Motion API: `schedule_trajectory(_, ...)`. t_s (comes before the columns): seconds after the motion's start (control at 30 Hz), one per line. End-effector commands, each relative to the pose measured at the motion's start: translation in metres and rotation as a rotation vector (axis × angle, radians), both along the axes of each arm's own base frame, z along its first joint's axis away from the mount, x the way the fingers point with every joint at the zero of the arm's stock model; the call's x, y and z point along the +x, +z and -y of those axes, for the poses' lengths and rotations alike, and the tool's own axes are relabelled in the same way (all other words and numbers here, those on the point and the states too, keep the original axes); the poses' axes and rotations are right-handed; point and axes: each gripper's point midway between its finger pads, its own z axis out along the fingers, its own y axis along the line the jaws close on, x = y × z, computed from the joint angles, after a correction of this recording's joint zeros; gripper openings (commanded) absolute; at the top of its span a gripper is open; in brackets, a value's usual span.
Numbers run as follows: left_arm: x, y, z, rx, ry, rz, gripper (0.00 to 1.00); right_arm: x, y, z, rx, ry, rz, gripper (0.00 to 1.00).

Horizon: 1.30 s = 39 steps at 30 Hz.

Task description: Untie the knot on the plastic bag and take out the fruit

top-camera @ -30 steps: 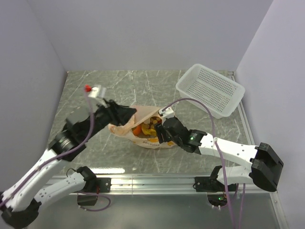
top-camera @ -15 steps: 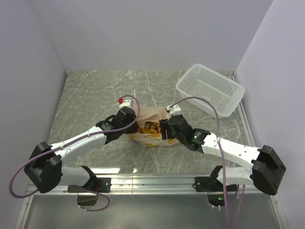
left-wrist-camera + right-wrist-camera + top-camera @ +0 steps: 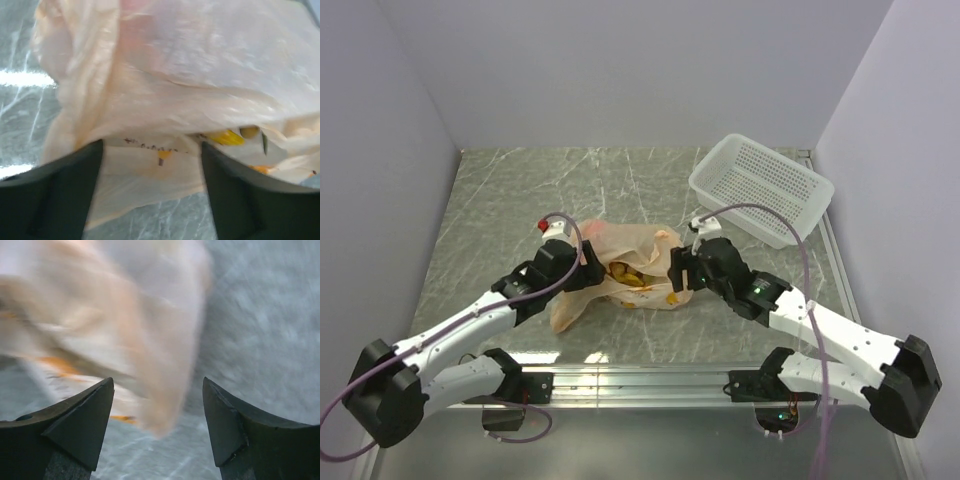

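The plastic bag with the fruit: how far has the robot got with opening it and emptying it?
Looks done: the plastic bag gapes at the mouth, so it seems untied. In hand: the left hand and the right hand, both open, sit at either side of the bag's opening. Left to do: the fruit lies inside the bag, and none of it is out yet.
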Motion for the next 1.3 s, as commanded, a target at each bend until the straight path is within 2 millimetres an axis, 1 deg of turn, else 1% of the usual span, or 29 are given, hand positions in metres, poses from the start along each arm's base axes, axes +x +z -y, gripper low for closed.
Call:
schedule_trajectory(0.0,0.004,0.044,0.019,-0.090,-0.051,0.106,0.89,0.006,0.088,-0.033,0.054,0.142,0.208,0.78)
schedule_trajectory(0.03,0.005,0.058,0.019,-0.106,-0.048,0.136,0.93,-0.001,0.092,-0.039,0.000,0.211,0.229,0.78)
schedule_trajectory(0.07,0.002,0.062,0.019,-0.105,-0.048,0.143,0.97,0.001,0.116,-0.046,0.003,0.235,0.268,0.78)
schedule_trajectory(0.1,0.000,0.066,0.021,-0.101,-0.061,0.160,0.99,0.003,0.114,-0.053,-0.056,0.285,0.277,0.79)
schedule_trajectory(0.13,-0.002,0.075,0.023,-0.113,-0.069,0.179,0.99,0.000,0.127,-0.062,-0.065,0.328,0.297,0.79)
schedule_trajectory(0.17,-0.003,0.078,0.025,-0.116,-0.078,0.184,0.99,0.000,0.128,-0.068,-0.080,0.357,0.302,0.79)
schedule_trajectory(0.23,-0.009,0.084,0.030,-0.126,-0.105,0.200,0.93,0.003,0.118,-0.081,-0.145,0.439,0.300,0.79)
schedule_trajectory(0.27,-0.010,0.085,0.031,-0.126,-0.112,0.205,0.93,0.004,0.121,-0.087,-0.157,0.462,0.304,0.79)
schedule_trajectory(0.3,-0.011,0.086,0.032,-0.126,-0.121,0.217,0.92,0.007,0.108,-0.094,-0.191,0.484,0.284,0.79)
schedule_trajectory(0.4,-0.012,0.087,0.034,-0.114,-0.149,0.235,0.90,0.020,0.087,-0.104,-0.267,0.517,0.282,0.79)
schedule_trajectory(0.47,-0.017,0.082,0.042,-0.117,-0.202,0.241,0.89,0.025,0.081,-0.108,-0.299,0.525,0.266,0.79)
schedule_trajectory(0.5,-0.020,0.080,0.046,-0.110,-0.245,0.254,0.88,0.029,0.068,-0.112,-0.331,0.534,0.245,0.79)
schedule_trajectory(0.57,-0.026,0.075,0.059,-0.135,-0.316,0.284,0.88,0.038,0.058,-0.117,-0.360,0.522,0.243,0.79)
schedule_trajectory(0.63,-0.028,0.062,0.066,-0.118,-0.365,0.297,0.88,0.046,0.054,-0.118,-0.381,0.506,0.249,0.78)
schedule_trajectory(0.67,-0.026,0.065,0.072,-0.130,-0.377,0.327,0.88,0.054,0.050,-0.118,-0.404,0.479,0.253,0.77)
schedule_trajectory(0.7,-0.027,0.061,0.076,-0.115,-0.404,0.333,0.88,0.058,0.049,-0.118,-0.413,0.468,0.255,0.74)
schedule_trajectory(0.73,-0.026,0.050,0.081,-0.093,-0.418,0.313,0.89,0.062,0.050,-0.117,-0.420,0.452,0.258,0.70)
schedule_trajectory(0.77,-0.025,0.049,0.086,-0.091,-0.429,0.322,0.89,0.067,0.047,-0.116,-0.425,0.434,0.253,0.65)
schedule_trajectory(0.8,-0.028,0.045,0.093,-0.078,-0.463,0.325,0.89,0.069,0.048,-0.113,-0.428,0.420,0.253,0.50)
schedule_trajectory(0.83,-0.028,0.034,0.097,-0.054,-0.477,0.303,0.89,0.073,0.048,-0.111,-0.428,0.407,0.252,0.43)
schedule_trajectory(0.87,-0.032,0.031,0.103,-0.050,-0.497,0.303,0.88,0.075,0.052,-0.108,-0.422,0.395,0.257,0.35)
schedule_trajectory(0.9,-0.032,0.026,0.104,-0.039,-0.507,0.292,0.88,0.076,0.055,-0.107,-0.415,0.383,0.260,0.20)
schedule_trajectory(0.97,-0.035,0.010,0.107,-0.023,-0.512,0.252,0.86,0.082,0.066,-0.100,-0.391,0.356,0.270,0.09)
schedule_trajectory(1.0,-0.038,0.000,0.106,-0.014,-0.519,0.230,0.86,0.085,0.071,-0.097,-0.371,0.335,0.272,0.00)
schedule_trajectory(1.13,-0.050,-0.018,0.105,-0.015,-0.539,0.152,0.80,0.114,0.091,-0.073,-0.312,0.178,0.293,0.00)
schedule_trajectory(1.17,-0.054,-0.022,0.104,-0.016,-0.545,0.134,0.78,0.123,0.092,-0.066,-0.297,0.129,0.287,0.00)
schedule_trajectory(1.2,-0.059,-0.025,0.104,-0.025,-0.551,0.114,0.75,0.138,0.092,-0.049,-0.255,0.032,0.257,0.00)
schedule_trajectory(1.23,-0.065,-0.030,0.102,-0.025,-0.562,0.089,0.74,0.146,0.098,-0.043,-0.226,-0.016,0.241,0.00)
schedule_trajectory(1.27,-0.068,-0.033,0.101,-0.025,-0.564,0.073,0.73,0.154,0.094,-0.037,-0.212,-0.059,0.220,0.00)
